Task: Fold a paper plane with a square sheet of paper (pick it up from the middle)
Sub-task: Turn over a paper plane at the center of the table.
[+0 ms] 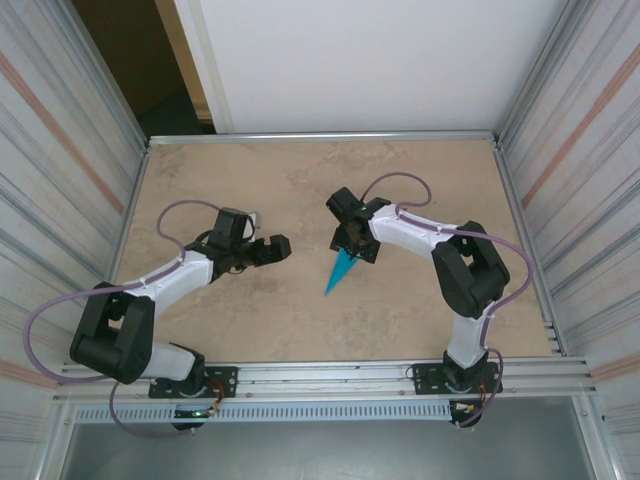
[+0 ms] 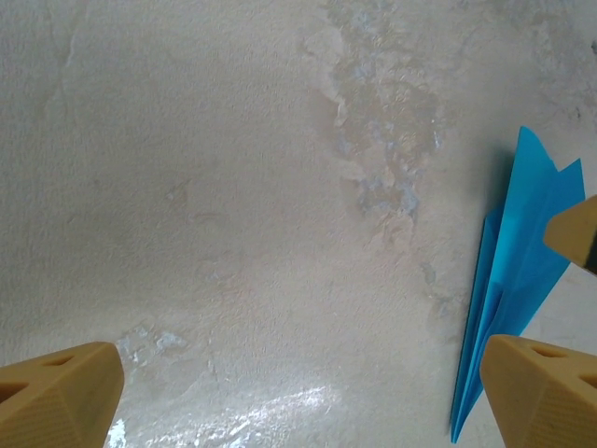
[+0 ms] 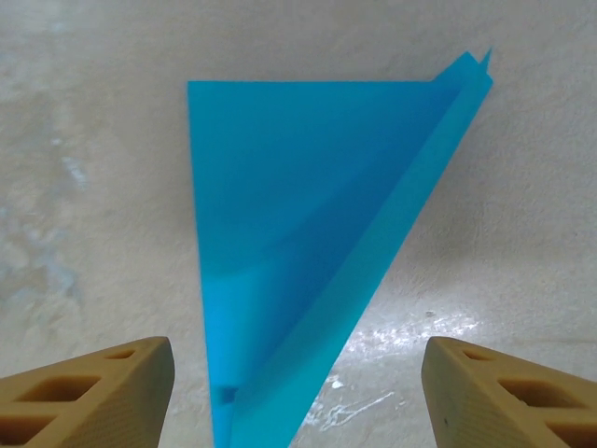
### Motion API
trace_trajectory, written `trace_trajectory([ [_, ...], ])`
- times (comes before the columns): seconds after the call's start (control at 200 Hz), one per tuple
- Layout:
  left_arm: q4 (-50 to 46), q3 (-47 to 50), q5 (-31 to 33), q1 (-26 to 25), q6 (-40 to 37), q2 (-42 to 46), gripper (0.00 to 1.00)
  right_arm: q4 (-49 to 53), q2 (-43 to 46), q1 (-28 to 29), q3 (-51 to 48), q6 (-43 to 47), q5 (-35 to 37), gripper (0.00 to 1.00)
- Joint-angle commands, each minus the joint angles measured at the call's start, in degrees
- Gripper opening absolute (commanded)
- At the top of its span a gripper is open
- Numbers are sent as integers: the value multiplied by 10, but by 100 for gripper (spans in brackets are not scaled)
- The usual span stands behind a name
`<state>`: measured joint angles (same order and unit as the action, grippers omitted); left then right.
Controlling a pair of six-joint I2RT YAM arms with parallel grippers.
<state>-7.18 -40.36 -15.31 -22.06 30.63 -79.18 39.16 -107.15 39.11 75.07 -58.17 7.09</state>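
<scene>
Top external shows the paper plane [image 1: 341, 268] lying on the bench [image 1: 250, 310], a narrow blue dart with its nose toward the near edge and its wide tail under the right pincer [image 1: 352, 243]. That pincer stands spread, fingers either side of the paper and apart from it. The left pincer [image 1: 279, 248] (well off to the side) gapes wide, empty. The paper looks featherlight, limp and easily creased, so I'd pinch the stiffer centre fold midway along.
</scene>
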Motion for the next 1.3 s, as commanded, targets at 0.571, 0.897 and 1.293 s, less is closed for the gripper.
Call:
trace_trajectory([
  [0.571,13,0,-8,6,0,1,99,19,40,0,-45,-106,28,28],
  [0.897,16,2,-22,21,11,7,99,-5,68,-4,-67,-102,32,0],
  [1.293,50,48,-59,93,62,54,99,-160,110,11,-28,145,-131,0],
])
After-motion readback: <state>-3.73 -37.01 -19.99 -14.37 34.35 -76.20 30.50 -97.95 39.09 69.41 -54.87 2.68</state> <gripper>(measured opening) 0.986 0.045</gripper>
